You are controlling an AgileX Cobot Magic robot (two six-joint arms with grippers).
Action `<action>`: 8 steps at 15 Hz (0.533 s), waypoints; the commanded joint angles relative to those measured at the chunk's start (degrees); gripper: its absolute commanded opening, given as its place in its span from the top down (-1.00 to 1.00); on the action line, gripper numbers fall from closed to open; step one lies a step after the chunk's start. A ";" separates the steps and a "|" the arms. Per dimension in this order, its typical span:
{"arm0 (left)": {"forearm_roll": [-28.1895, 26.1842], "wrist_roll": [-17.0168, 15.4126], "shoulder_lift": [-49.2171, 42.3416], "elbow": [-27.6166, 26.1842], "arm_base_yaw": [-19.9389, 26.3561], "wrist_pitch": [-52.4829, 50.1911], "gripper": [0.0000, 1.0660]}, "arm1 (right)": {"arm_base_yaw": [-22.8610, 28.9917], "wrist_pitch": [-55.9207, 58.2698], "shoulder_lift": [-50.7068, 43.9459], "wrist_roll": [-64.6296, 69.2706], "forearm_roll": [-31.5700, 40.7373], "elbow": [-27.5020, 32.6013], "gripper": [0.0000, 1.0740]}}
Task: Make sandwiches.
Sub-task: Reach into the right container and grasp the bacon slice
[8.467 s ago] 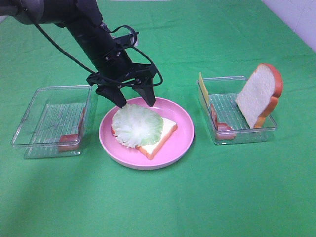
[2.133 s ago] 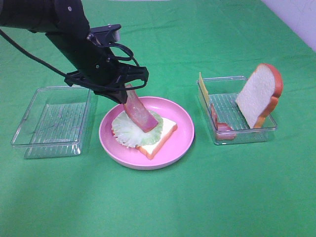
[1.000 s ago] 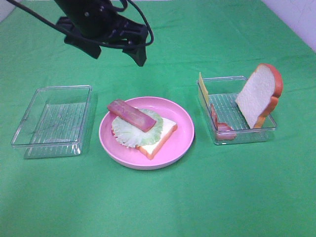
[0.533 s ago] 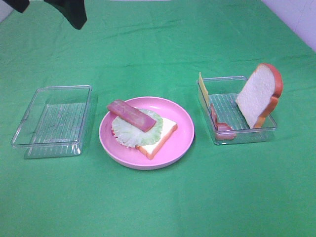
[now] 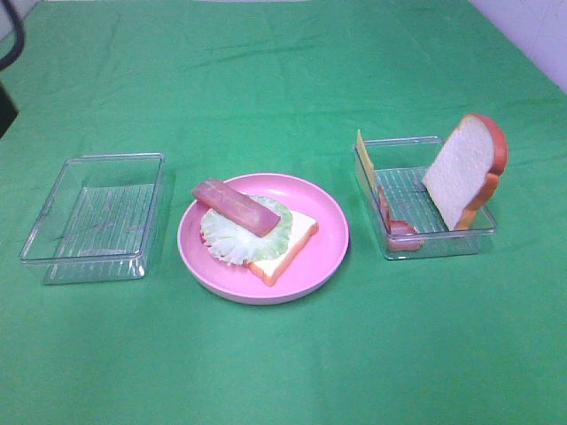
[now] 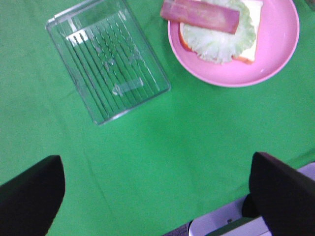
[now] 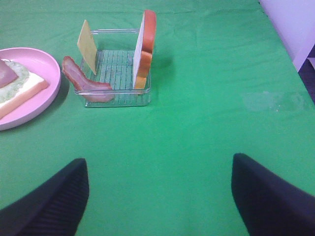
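Open and empty: right gripper (image 7: 157,166) and left gripper (image 6: 157,179). The cheese slice (image 7: 87,39) stands upright, well ahead of the right fingers (image 7: 49,201); it is probably best pinched squarely across its flat faces.

You get only a dark sliver, probably the left arm (image 5: 5,111), at the overhead edge. The lettuce (image 5: 232,239) hides most of the bottom bread slice (image 5: 292,235); the right wrist view crops the plate (image 7: 39,59).

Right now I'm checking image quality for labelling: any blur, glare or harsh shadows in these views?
Exterior high: even light, sharp, no glare. Left wrist: clear tray crisp with small glints; left gripper dark, soft-edged. Right wrist: bread slice casts a soft shadow; right gripper likewise soft-edged.
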 commanded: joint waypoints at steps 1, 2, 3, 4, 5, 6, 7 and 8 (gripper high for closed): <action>-1.09 -0.57 -8.42 8.65 -0.11 3.04 -0.81 | -0.34 0.11 -0.80 -0.69 0.00 0.00 -0.41; -1.09 -0.57 -12.55 12.32 -0.11 3.04 -0.81 | -0.34 0.11 -0.80 -0.69 0.00 0.00 -0.41; -1.20 -0.57 -16.44 15.07 -0.11 3.04 -0.81 | -0.34 0.11 -0.80 -0.69 -0.06 0.00 -0.41; -1.20 -0.57 -24.98 21.94 -0.11 2.41 -0.81 | -0.34 0.11 -0.80 -0.69 -0.06 0.00 -0.41; -1.20 -0.57 -29.45 25.15 -0.11 1.20 -0.81 | -0.34 0.11 -0.80 -0.69 -0.06 0.00 -0.41; -1.15 -0.57 -35.12 28.99 -0.11 -0.17 -0.81 | -0.34 0.11 -0.80 -0.69 -0.06 0.00 -0.41; -1.15 -0.57 -38.73 31.11 -0.11 -0.80 -0.81 | -0.34 0.11 -0.80 -0.69 -0.06 -0.06 -0.41; -1.03 -0.52 -44.29 33.63 -0.11 -1.89 -0.81 | -0.34 -0.17 -0.80 -0.69 -0.11 -0.23 -0.41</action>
